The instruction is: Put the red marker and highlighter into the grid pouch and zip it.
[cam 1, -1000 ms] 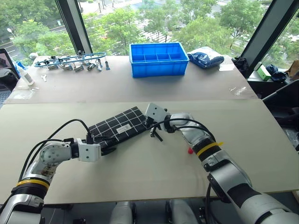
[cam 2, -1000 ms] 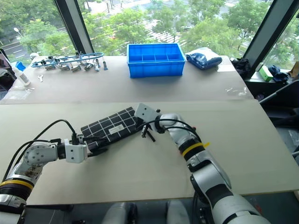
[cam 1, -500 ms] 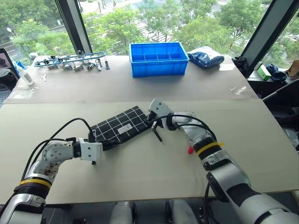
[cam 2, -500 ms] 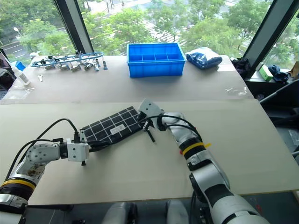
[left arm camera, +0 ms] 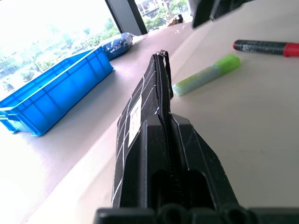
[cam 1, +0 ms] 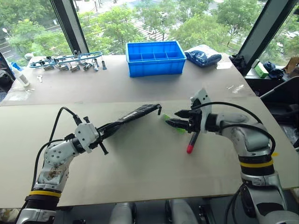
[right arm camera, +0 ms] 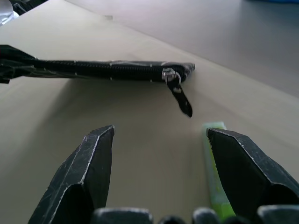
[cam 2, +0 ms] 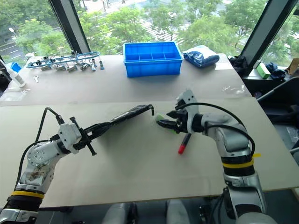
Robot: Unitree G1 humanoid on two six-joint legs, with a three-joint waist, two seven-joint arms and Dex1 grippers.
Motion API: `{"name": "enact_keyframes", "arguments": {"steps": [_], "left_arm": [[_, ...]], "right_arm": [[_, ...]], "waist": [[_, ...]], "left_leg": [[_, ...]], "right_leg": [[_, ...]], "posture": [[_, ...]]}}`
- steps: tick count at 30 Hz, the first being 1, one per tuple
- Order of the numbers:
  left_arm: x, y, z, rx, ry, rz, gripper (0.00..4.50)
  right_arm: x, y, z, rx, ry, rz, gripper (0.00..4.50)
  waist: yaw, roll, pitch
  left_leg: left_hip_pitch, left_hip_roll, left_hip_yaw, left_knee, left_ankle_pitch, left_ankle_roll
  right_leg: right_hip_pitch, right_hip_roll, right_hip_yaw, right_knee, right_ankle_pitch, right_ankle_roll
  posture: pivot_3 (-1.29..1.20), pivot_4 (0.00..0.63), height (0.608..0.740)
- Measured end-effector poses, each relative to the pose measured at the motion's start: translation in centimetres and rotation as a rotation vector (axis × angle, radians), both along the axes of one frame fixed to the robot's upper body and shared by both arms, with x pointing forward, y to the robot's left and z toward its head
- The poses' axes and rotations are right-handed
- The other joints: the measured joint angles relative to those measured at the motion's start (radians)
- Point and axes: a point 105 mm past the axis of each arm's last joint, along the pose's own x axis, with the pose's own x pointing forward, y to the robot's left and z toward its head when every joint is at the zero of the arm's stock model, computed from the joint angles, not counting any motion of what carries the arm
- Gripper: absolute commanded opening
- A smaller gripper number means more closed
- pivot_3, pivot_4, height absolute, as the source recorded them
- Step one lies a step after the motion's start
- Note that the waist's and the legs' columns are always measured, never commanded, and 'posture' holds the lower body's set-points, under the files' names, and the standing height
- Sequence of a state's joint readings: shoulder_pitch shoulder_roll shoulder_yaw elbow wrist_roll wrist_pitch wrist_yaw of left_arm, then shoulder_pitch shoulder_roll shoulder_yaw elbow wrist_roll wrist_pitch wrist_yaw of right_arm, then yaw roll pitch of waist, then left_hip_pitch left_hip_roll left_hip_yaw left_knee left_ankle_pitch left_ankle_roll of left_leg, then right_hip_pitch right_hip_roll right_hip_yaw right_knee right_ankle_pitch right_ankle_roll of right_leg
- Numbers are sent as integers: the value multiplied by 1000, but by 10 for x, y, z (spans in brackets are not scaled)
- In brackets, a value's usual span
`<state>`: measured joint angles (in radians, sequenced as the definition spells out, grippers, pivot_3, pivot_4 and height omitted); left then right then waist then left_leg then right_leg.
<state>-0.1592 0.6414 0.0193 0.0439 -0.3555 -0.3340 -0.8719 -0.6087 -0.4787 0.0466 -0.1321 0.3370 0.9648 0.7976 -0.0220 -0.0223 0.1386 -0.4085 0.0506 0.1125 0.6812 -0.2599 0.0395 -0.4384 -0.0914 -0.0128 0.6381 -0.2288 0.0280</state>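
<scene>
Left gripper (cam 1: 99, 138): my fingers are clamped on one end of the grid pouch (cam 1: 133, 117), holding it up on its edge above the table (cam 1: 140, 172), zip side up.
Right gripper (cam 1: 175, 118): my fingers stand wide apart and hold nothing; they point toward the pouch's free end, with the highlighter (left arm camera: 205, 74) under them.
Grid pouch: in the left wrist view the zip line looks closed along its length, with the zipper pull (right arm camera: 180, 95) hanging at the far end.
Highlighter: it lies on the table just beside the pouch's free end, outside the pouch.
Red marker (cam 1: 191, 143): it lies on the table below my right gripper, outside the pouch.
Done: I have the pouch gripped and lifted.
Left: opening the zip, loading both pens, closing the zip.
Progress: early, as I judge it; neither pen is loaded.
</scene>
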Motion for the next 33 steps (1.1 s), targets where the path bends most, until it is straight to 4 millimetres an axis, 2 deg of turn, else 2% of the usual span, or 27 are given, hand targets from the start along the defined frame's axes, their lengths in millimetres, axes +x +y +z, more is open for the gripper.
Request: {"name": "enact_keyframes", "arguments": {"steps": [7, 16, 21, 25, 30, 31, 32, 33], "left_arm": [[-1, 1, -3, 6, 30, -4, 0], [-2, 0, -5, -1, 35, -11, 0], [-3, 0, -5, 0, 36, -16, 0], [-3, 0, -5, 1, 38, -20, 0], [-3, -1, -6, 4, 38, -20, 0], [-3, -2, -6, 4, 38, -20, 0], [-3, -2, -7, 2, 38, -21, 0], [-3, -3, -7, 0, 39, -21, 0]], "right_arm": [[20, 9, 3, -22, -56, -82, 3511], [22, 26, -7, -4, -27, -57, 3511], [31, 34, -15, -12, -20, -75, 3511], [39, 39, -12, 2, -41, -81, 2454], [39, 40, -11, 11, -53, -69, 689], [38, 40, -12, 12, -49, -64, 502], [36, 40, -13, 17, -43, -57, 47], [35, 40, -14, 19, -39, -49, 47]], "waist": [[9, 0, 0], [9, 0, 0], [9, 0, 0], [9, 0, 0], [9, 0, 0], [9, 0, 0], [9, 0, 0], [9, 0, 0]], "left_leg": [[0, -1, 0, 0, 1, -1], [0, 0, 0, 0, 1, -1], [0, 0, 1, 0, 1, -1], [0, 0, 1, 0, 1, -1], [0, 0, 1, 0, 1, -1], [0, 0, 1, 0, 1, -1], [0, 0, 1, 0, 1, -1], [0, 0, 1, 0, 1, -1]], "right_leg": [[1, 0, 0, 0, 0, 0], [1, 0, 0, 0, 0, 0], [0, 0, -1, 0, 0, 0], [1, 0, -1, 0, 0, 0], [1, 0, -1, 1, 0, 0], [1, 0, -1, 1, 0, 0], [1, 0, -1, 1, 0, 0], [1, 0, -1, 1, 0, 0]], "posture": [[0, 150, 740], [0, 150, 740], [0, 150, 740], [0, 150, 740], [0, 150, 740], [0, 150, 740], [0, 150, 740], [0, 150, 740]]}}
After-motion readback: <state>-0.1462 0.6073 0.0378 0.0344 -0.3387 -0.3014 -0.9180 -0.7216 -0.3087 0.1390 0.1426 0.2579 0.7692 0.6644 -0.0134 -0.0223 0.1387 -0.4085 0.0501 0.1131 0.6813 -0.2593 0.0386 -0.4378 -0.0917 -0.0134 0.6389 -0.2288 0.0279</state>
